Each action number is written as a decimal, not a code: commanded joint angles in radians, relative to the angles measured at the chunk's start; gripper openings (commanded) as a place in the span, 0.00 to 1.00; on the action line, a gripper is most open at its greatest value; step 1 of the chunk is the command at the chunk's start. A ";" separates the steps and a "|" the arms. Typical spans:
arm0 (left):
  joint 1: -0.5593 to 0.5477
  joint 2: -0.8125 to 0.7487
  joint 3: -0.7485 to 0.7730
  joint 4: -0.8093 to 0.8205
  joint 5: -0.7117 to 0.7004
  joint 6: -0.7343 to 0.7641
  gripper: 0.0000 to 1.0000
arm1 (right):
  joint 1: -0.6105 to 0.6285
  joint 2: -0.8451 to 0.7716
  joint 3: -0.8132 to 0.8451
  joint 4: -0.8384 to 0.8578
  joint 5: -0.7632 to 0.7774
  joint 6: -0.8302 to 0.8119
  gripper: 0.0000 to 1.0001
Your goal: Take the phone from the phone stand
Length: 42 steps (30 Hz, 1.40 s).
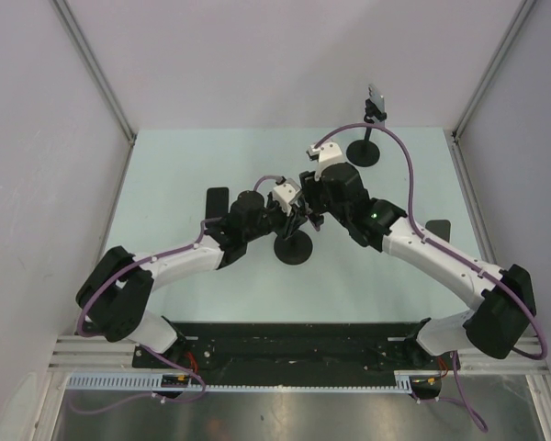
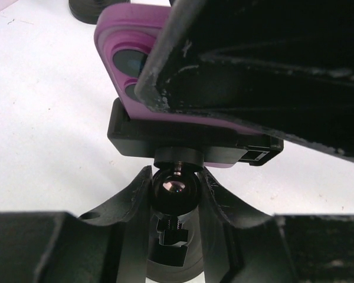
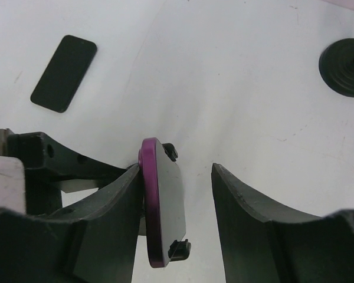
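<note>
Seen from above, the arms reach in from 8 and 4 o'clock, with the left gripper (image 1: 292, 220) and right gripper (image 1: 314, 213) meeting over the central phone stand (image 1: 292, 250). Left wrist: the jaws are closed on the stand's ball joint (image 2: 176, 187), with the purple phone (image 2: 121, 53) clamped at 12 o'clock. Right wrist: the jaws are open astride the phone, the 9 o'clock finger (image 3: 106, 224) touching its back.

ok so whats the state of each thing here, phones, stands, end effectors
purple phone: clamped in near stand, not out yet
near stand: upright, ball joint gripped
left end effector: shut on near stand
right end effector: open, straddling purple phone
far stand: upright, holding second phone
black phone: lying flat
</note>
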 commanded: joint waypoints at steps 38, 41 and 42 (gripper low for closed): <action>-0.017 0.009 -0.109 0.081 -0.004 -0.020 0.06 | 0.008 0.045 -0.074 0.037 0.020 -0.109 0.46; -0.017 0.000 -0.121 0.100 -0.019 -0.018 0.20 | 0.010 0.031 -0.082 0.045 -0.002 -0.111 0.31; -0.017 -0.006 -0.123 0.103 -0.021 -0.018 0.25 | 0.010 0.029 -0.082 0.045 -0.009 -0.111 0.23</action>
